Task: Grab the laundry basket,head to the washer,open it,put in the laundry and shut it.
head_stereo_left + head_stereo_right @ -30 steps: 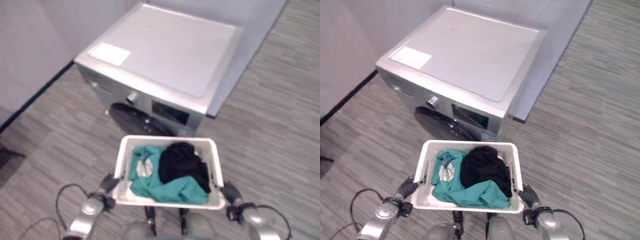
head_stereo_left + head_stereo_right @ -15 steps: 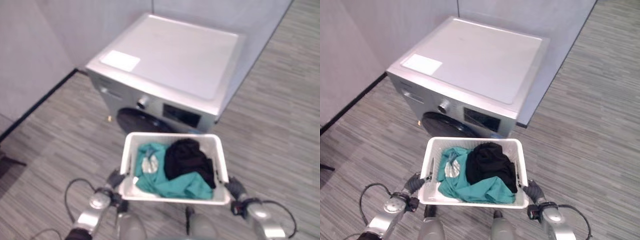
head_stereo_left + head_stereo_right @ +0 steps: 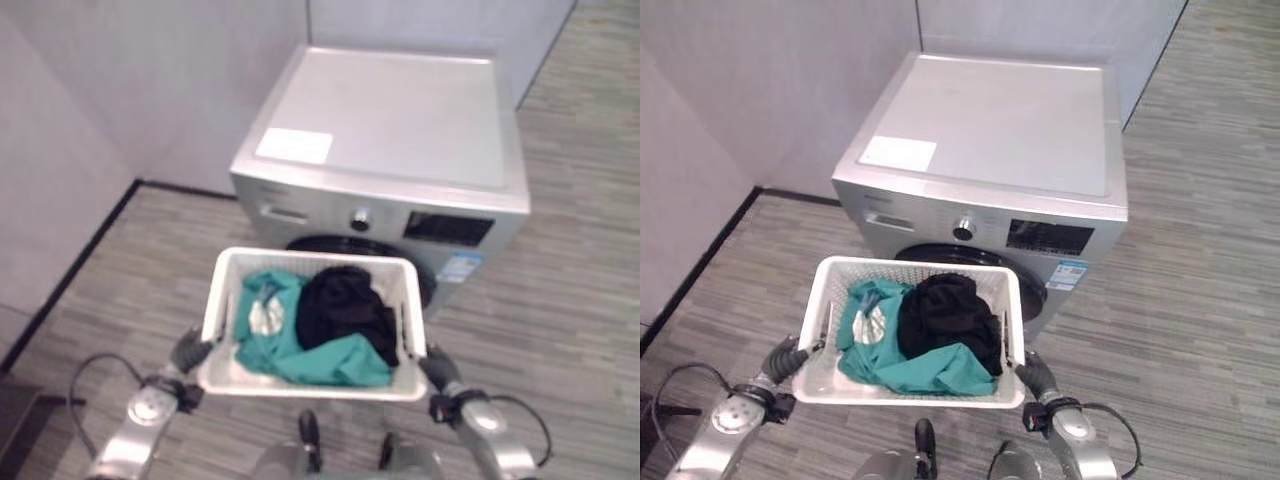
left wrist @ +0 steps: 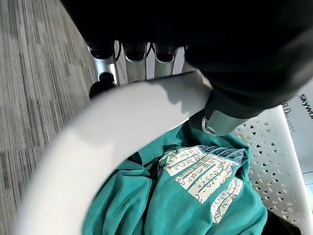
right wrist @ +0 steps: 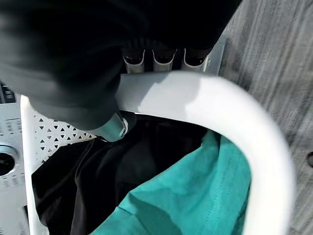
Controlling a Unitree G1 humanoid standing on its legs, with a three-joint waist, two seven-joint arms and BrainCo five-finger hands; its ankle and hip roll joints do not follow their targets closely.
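A white laundry basket (image 3: 310, 258) hangs in front of me, held at its two short sides. In it lie a teal garment (image 3: 300, 352) and a black garment (image 3: 345, 308). My left hand (image 3: 188, 350) grips the left rim (image 4: 122, 127), fingers (image 4: 134, 54) curled under it and the thumb inside over the teal garment (image 4: 195, 196). My right hand (image 3: 440, 370) grips the right rim (image 5: 234, 117) the same way, fingers (image 5: 161, 58) beneath it, beside the black garment (image 5: 98, 181). Straight ahead stands the silver washer (image 3: 400, 110), its dark round door (image 3: 345, 243) shut and partly hidden by the basket.
The washer's front carries a knob (image 3: 360, 215) and a dark display panel (image 3: 450, 228). Grey walls with a dark baseboard (image 3: 70, 270) run along the left and behind the washer. Grey plank floor (image 3: 570, 300) stretches to the right.
The camera has swung: the washer, seen from a corner before, now faces me squarely. The basket stays held in both hands with the laundry unmoved inside.
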